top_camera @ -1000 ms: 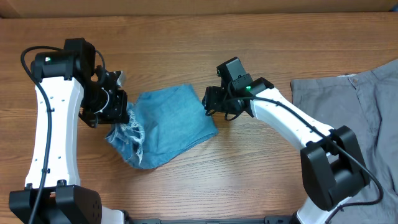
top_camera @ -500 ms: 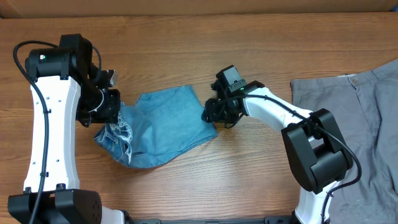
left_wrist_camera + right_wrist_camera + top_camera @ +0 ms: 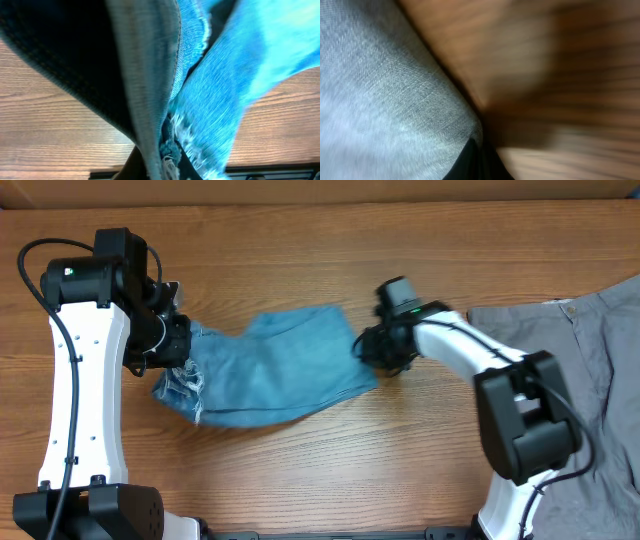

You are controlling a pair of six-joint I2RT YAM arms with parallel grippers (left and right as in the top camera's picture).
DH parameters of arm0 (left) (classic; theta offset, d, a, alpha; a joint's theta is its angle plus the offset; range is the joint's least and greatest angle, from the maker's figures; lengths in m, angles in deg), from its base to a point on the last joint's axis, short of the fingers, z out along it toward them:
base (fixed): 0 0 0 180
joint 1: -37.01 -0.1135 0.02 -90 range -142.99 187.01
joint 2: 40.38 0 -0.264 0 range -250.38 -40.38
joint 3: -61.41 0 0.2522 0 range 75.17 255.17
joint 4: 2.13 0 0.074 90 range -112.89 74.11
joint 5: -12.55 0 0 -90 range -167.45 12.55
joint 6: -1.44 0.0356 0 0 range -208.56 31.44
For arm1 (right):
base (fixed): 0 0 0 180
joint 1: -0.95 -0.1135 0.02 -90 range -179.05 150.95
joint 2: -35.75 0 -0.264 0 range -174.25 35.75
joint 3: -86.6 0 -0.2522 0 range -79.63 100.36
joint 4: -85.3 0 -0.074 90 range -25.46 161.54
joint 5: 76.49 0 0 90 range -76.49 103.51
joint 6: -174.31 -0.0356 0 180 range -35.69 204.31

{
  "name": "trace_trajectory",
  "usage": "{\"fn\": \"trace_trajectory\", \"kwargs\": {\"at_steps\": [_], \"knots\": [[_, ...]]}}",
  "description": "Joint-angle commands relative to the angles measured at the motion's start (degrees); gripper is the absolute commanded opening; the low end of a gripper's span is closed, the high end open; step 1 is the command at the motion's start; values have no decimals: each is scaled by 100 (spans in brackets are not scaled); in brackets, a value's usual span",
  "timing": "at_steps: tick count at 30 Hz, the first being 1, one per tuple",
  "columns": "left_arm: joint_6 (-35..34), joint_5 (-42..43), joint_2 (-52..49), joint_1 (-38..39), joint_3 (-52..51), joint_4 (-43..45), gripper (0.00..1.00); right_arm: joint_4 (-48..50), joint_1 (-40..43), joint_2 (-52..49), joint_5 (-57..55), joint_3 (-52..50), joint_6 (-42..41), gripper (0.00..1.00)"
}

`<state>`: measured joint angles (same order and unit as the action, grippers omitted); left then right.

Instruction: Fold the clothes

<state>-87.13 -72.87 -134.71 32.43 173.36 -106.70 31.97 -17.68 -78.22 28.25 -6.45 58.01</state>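
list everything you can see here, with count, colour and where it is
jeans: one pair, light blue with a frayed hem, middle of the table, stretched between the two grippers
trousers: one pair, grey, lying flat at the right edge
table: one, brown wood, under everything
arms: two, white and black, one on each side
left gripper: one, black, shut on the frayed end of the jeans
right gripper: one, black, shut on the opposite end of the jeans
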Motion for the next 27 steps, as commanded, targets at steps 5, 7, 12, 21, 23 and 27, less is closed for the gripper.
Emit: {"fn": "trace_trajectory", "kwargs": {"at_steps": [5, 7, 12, 21, 23, 27], "knots": [[-57, -57, -17, 0, -166, 247, 4, -181, 789, 612, -223, 186, -319, 23], [-57, -55, -17, 0, -437, 474, 4, -153, 846, 748, 131, 188, -144, 26], [-52, -83, -17, 0, -1473, 1279, 4, 57, 758, 1032, 1449, 190, 238, 32], [-177, -490, -17, 0, -2367, 1823, 4, 846, -540, 1032, 2092, 181, 55, 16], [-210, -494, -15, 0, -2315, 1786, 4, 1080, -953, 1023, 1694, 177, -254, 15], [-175, -151, -15, 0, -1976, 1419, 4, 1606, -1770, 839, 787, 177, -750, 15]]}}
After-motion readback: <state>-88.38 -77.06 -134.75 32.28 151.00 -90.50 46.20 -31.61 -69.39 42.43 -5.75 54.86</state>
